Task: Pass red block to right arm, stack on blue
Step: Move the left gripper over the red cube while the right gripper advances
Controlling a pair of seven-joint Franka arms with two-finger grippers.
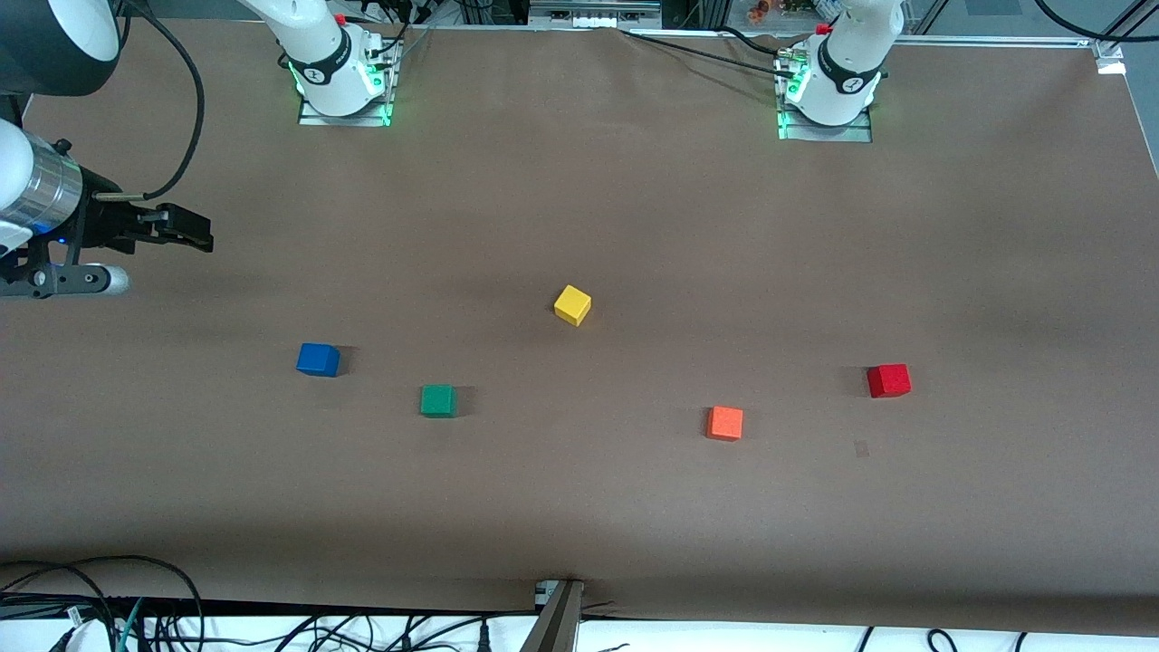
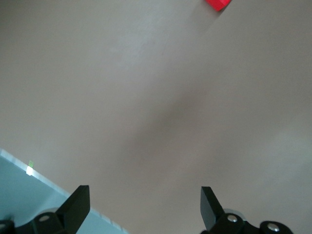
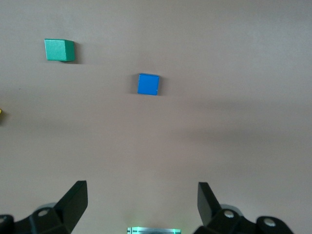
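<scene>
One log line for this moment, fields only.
red block: on table, untouched | blue cube: bare | left gripper: open, empty | right gripper: open, empty | handover: not begun

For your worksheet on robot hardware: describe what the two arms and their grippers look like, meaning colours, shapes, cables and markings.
Both arms are glossy white with black joint bands and green-lit bases. The right arm has a shiny silver wrist cylinder, a looping black cable and a black right gripper. In the wrist views, the left gripper and right gripper both show black, wedge-tipped fingers.

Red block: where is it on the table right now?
The small bright red cube sits alone on the brown table toward the left arm's end, beside and slightly farther from the front camera than the orange cube.
</scene>
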